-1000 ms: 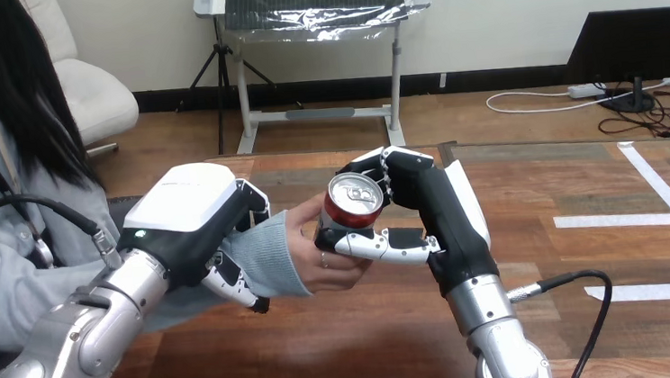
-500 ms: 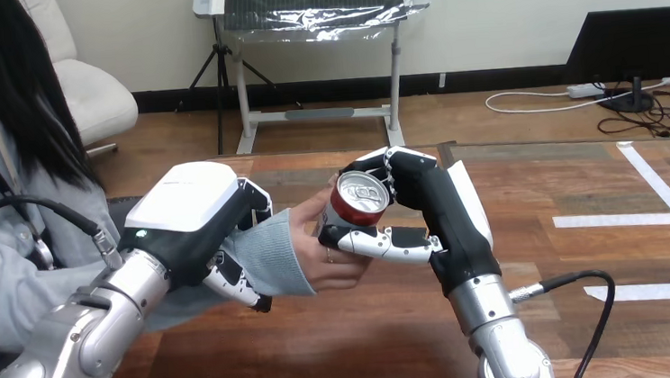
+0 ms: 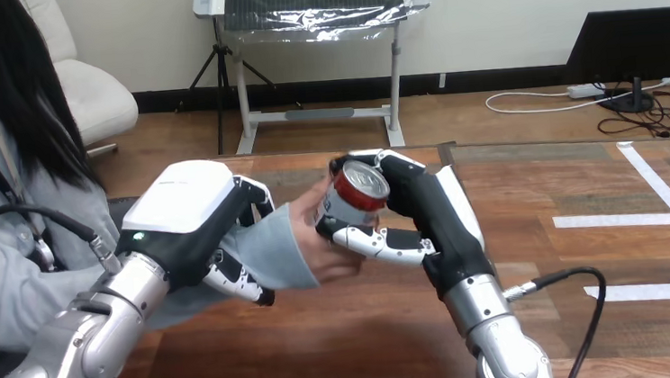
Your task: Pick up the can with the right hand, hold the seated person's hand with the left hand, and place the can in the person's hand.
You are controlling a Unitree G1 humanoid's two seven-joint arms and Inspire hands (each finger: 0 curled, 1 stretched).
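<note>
Fingers (image 3: 393,165) of the right hand (image 3: 438,221) grip the tilted can (image 3: 355,196); left hand (image 3: 191,220) curls round the person's wrist (image 3: 269,253).

Left arm (image 3: 90,339): enters lower left, angled inward.
Left hand (image 3: 191,220): white back up, fingers curled round the person's wrist (image 3: 269,253) (sleeved).
Right arm (image 3: 492,335): rises from the bottom edge.
Right hand (image 3: 428,218): clasped round the can (image 3: 355,196).

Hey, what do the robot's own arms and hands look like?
The left arm and right arm have silver metal forearms. The left hand and right hand are black, with white shells on their backs and black-and-white jointed fingers. A black cable loops near the left wrist; a second cable curves out by the right wrist.
</note>
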